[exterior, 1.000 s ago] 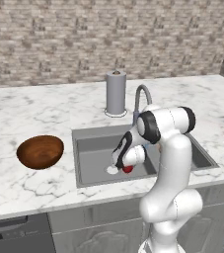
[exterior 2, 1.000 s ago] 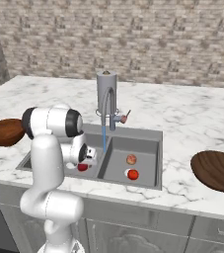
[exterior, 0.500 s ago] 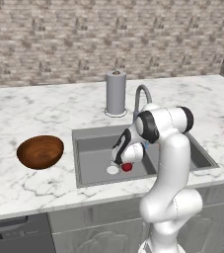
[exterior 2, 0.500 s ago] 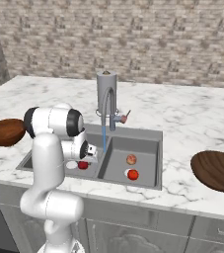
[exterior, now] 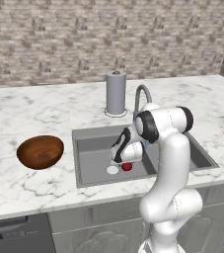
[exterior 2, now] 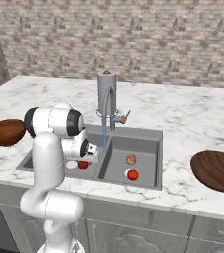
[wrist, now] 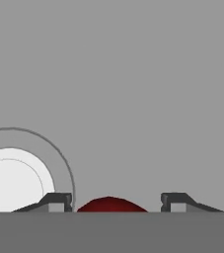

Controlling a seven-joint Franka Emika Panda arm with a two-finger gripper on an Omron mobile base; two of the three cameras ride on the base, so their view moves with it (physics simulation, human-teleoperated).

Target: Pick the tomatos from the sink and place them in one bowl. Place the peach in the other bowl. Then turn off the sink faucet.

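Claw (wrist: 113, 201) was open, fingertips either side of a tomato (wrist: 112, 204) on the floor of the left basin of the sink (exterior: 91, 170), beside the white drain (wrist: 12, 179). Tomato looked small, glossy, likely slippery and soft: grip across the widest part, light squeeze.

A kitchen: marble counter (exterior: 29, 111), double-basin sink (exterior 2: 145, 143) (faucet (exterior 2: 107, 101) running), stone-tile wall (exterior: 59, 34).

Arm bent forward and down, gripper (wrist: 114, 203) low, pointing downward, jaws spread apart, not closed.
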